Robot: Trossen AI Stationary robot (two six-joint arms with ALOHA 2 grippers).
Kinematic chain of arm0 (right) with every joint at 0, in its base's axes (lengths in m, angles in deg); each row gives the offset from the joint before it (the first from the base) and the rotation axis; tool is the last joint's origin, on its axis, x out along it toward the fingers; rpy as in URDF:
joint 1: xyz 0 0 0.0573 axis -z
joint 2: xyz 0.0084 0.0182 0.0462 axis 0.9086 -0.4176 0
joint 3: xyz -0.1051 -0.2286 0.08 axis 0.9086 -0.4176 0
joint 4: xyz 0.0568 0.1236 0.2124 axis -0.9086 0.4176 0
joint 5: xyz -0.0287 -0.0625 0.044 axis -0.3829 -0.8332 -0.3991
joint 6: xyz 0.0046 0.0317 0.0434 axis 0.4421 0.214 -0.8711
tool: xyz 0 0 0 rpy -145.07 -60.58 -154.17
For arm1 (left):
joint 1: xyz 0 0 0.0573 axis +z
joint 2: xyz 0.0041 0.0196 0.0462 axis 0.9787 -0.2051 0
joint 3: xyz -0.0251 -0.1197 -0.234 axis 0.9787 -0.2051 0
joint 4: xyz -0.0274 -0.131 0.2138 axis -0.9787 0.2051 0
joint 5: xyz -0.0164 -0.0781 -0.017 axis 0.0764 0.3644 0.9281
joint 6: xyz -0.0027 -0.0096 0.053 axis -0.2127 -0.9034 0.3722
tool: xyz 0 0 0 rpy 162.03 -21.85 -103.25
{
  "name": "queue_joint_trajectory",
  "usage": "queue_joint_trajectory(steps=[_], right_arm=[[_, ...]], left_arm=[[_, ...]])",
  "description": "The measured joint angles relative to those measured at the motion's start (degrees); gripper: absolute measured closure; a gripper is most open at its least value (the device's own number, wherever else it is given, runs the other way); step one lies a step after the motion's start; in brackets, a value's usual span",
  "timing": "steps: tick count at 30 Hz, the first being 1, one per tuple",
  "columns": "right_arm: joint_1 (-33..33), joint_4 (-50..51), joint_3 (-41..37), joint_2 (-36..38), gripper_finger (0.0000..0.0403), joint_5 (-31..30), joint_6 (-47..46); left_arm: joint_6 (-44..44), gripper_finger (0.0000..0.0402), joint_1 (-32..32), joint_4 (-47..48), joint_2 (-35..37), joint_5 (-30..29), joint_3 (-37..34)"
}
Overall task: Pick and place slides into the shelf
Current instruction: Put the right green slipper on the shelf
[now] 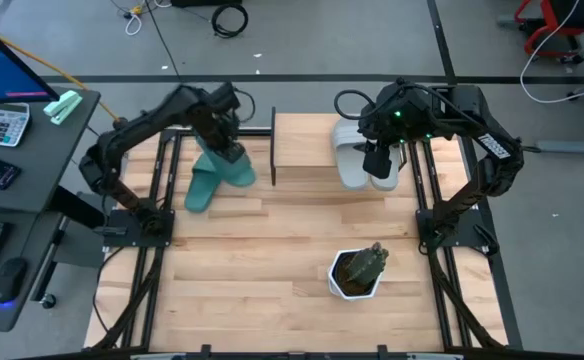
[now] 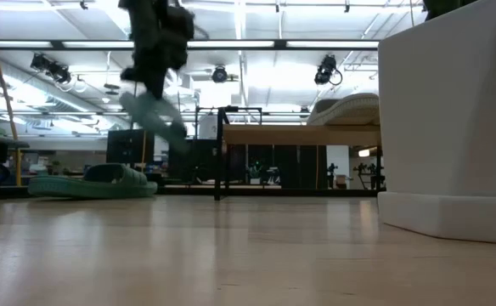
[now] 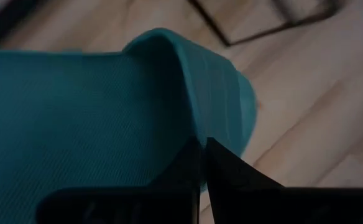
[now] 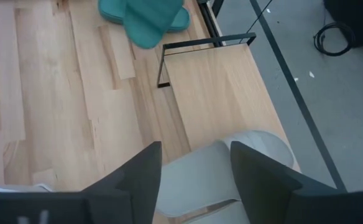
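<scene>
Left gripper [image 1: 228,150]: clenched on a teal slide [image 1: 234,168] at the table's far left, just left of the shelf; its fingertips are lost under the wrist in the high view.
Held slide: off the table and tilted, one end down, as the low view [image 2: 153,115] shows; in the left wrist view [image 3: 107,112] it fills much of the left of the picture, the dark fingers [image 3: 188,171] pressed together on its edge.
Second teal slide [image 1: 201,187]: flat on the table [image 1: 272,290], partly under the held one from above; in the low view [image 2: 95,183] it lies at the left, whole.
Shelf [image 1: 302,140]: at the far edge between the arms; its black end frame [image 1: 273,145] stands at its left; its right end is covered by grey slides and the right arm.
Grey slides [image 1: 352,160]: on the shelf's right end; two side by side, the arm hides part; from the low view only one rounded side [image 2: 346,109] shows on the plank.
Right gripper [image 1: 378,165]: over the grey slides, fingers spread apart; in the right wrist view [image 4: 194,180] they straddle a grey slide [image 4: 231,168]; whether they touch it cannot be told.
Plant pot [image 1: 357,272]: white, near the front, right of centre; in the low view [image 2: 452,127] it blocks the right side, cut off.
</scene>
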Motion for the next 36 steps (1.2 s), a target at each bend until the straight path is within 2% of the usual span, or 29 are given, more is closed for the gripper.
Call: queue_joint_trajectory(steps=[7, 13, 16, 24, 29, 36], right_arm=[[0.0, 0.0, 0.0, 0.0, 0.021, 0.0, 0.4], [0.0, 0.0, 0.0, 0.0, 0.021, 0.0, 0.5], [0.0, 0.0, 0.0, 0.0, 0.021, 0.0, 0.8], [0.1, 0.0, 0.0, 0.0, 0.021, -0.1, 0.9], [0.1, 0.0, 0.0, 0.4, 0.021, -0.2, 0.3], [0.1, 0.0, 0.0, 2.3, 0.021, -0.3, -2.5]], left_arm=[[1.5, 0.0391, 1.4, 10.2, 0.3, -0.8, 17.9], [1.5, 0.0391, 1.4, 11.3, 0.3, 1.2, 26.7], [1.4, 0.0391, 1.3, 9.2, 0.1, 6.6, 28.0], [0.1, 0.0391, -2.2, -4.0, -4.1, 20.3, 28.2], [4.9, 0.0391, -4.0, -5.4, -8.1, 25.1, 28.2], [14.9, 0.0391, -6.5, -5.4, -11.3, 28.5, 28.1]])
